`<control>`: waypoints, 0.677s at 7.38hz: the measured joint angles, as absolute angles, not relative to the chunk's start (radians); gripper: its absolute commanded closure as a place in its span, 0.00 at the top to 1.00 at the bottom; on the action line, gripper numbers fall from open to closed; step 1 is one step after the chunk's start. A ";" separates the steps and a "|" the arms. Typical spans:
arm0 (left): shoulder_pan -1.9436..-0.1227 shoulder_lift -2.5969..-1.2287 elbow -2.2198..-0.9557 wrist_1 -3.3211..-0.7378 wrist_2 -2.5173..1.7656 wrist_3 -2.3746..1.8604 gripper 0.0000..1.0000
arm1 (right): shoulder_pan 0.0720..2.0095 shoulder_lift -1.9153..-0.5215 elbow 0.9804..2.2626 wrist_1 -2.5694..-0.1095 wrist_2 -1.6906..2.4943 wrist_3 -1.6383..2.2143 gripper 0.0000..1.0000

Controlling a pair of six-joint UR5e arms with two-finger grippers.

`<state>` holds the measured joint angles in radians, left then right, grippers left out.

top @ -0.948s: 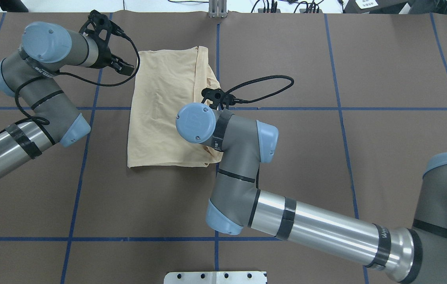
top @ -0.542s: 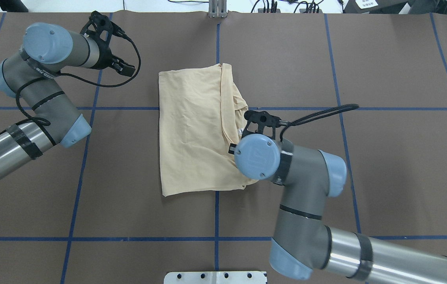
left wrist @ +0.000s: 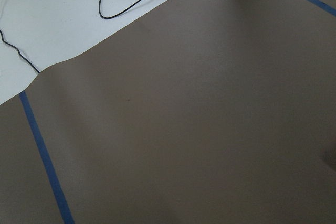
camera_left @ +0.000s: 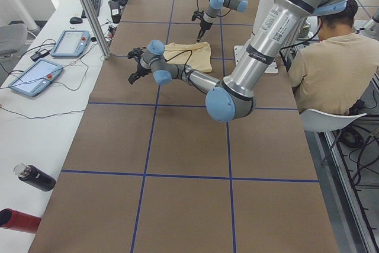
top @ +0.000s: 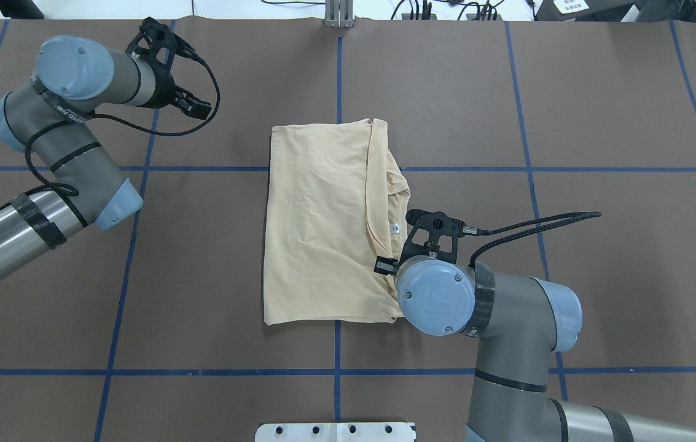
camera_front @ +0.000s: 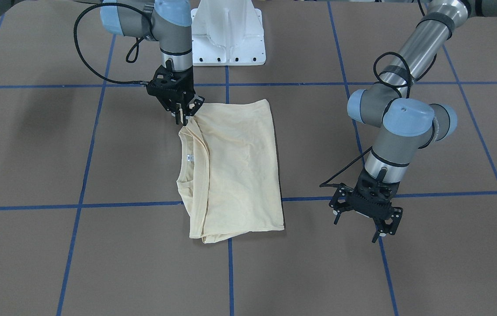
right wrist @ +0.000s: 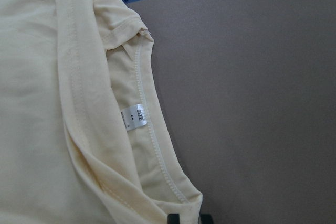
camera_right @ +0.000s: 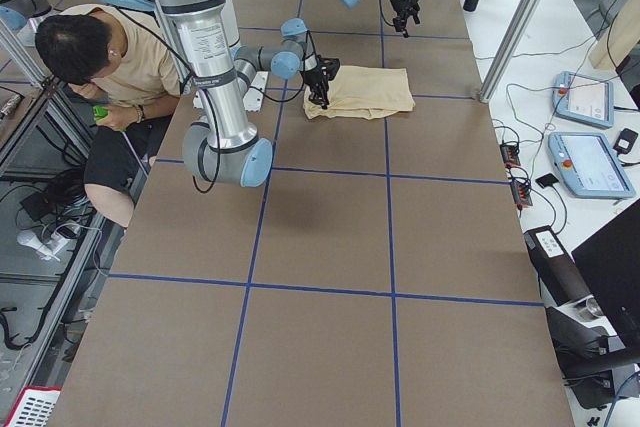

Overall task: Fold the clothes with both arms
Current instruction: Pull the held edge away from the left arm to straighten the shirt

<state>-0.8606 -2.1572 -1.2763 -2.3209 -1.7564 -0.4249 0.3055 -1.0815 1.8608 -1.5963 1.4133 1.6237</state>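
Where the table's middle runs nearest me: my right pincer (camera_front: 187,115), opening to let go of the collar-side corner of the T-shirt (camera_front: 239,166), folded flat mid-table. Farther, toward the far edge, leftward: my left pincer (camera_front: 358,226), hanging, fingers apart.

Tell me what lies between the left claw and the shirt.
Nothing but bare brown table. The overhead view shows the left claw apart from the shirt, with only that open stretch between them.
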 measured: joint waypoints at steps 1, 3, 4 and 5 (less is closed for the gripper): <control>-0.861 -2.157 -1.276 -2.321 -1.756 -0.425 1.00 | 0.331 -1.065 1.854 -1.592 1.412 1.583 0.94; -0.860 -2.156 -1.276 -2.322 -1.756 -0.425 1.00 | 0.390 -1.016 1.798 -1.512 1.437 1.531 0.77; -0.860 -2.156 -1.276 -2.322 -1.756 -0.425 1.00 | 0.405 -1.005 1.736 -1.388 1.454 1.502 0.74; -0.859 -2.156 -1.275 -2.322 -1.756 -0.425 1.00 | 0.412 -1.002 1.678 -1.277 1.480 1.447 0.68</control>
<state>-0.8587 -2.1555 -1.2755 -2.3223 -1.7564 -0.4249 0.4118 -1.0020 1.6781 -1.2770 1.4801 1.4473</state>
